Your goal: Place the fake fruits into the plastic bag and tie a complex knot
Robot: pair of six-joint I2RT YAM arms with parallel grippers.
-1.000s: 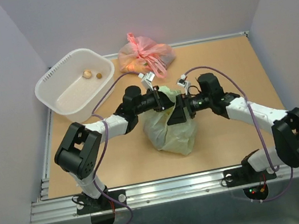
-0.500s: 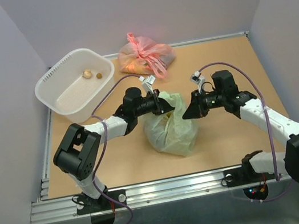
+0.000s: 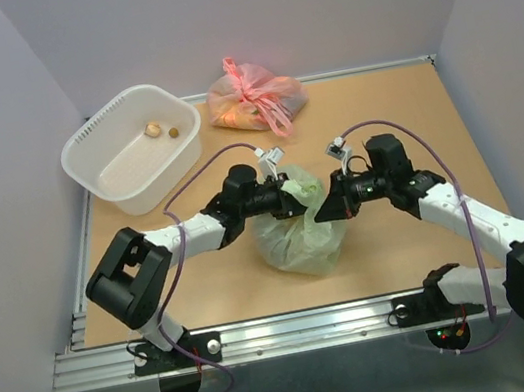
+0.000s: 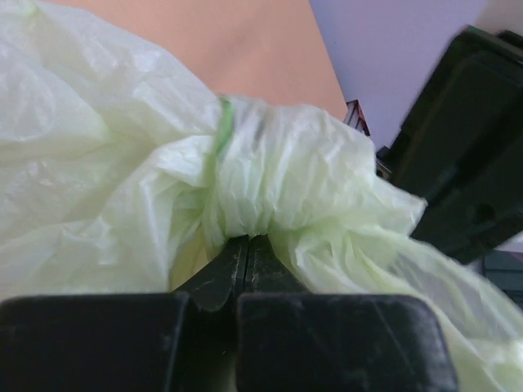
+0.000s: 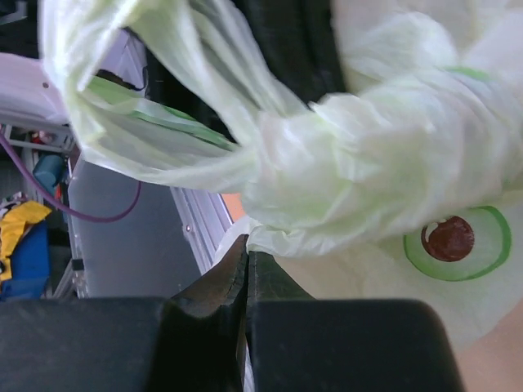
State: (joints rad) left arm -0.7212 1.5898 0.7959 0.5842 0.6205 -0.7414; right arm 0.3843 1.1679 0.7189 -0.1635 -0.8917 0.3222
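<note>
The pale green plastic bag [image 3: 297, 235] sits mid-table, bulging; the fake fruits inside show only as faint shapes through the film. A dark red round spot ringed in green [image 5: 448, 238] shows on the film. My left gripper [image 3: 289, 197] is shut on the bag's gathered top from the left, with a twisted wad of handle plastic, the knot [image 4: 270, 175], just past its tips [image 4: 248, 242]. My right gripper [image 3: 325, 209] is shut at the bag's upper right, film pinched at its tips [image 5: 248, 247], under the same knot [image 5: 351, 155]. A loose handle loop [image 5: 155, 122] trails away.
A white basket [image 3: 91, 150] stands at the back left with two small brownish pieces [image 3: 161, 130] in it. A tied pink bag [image 3: 255, 101] lies at the back centre. Grey walls enclose the table; a metal rail [image 3: 306, 328] runs along the near edge.
My right gripper drew back to the right, then returned to the bag's top and shut. The left gripper stayed shut on the bag and shifted slightly down and toward the near edge with it.
</note>
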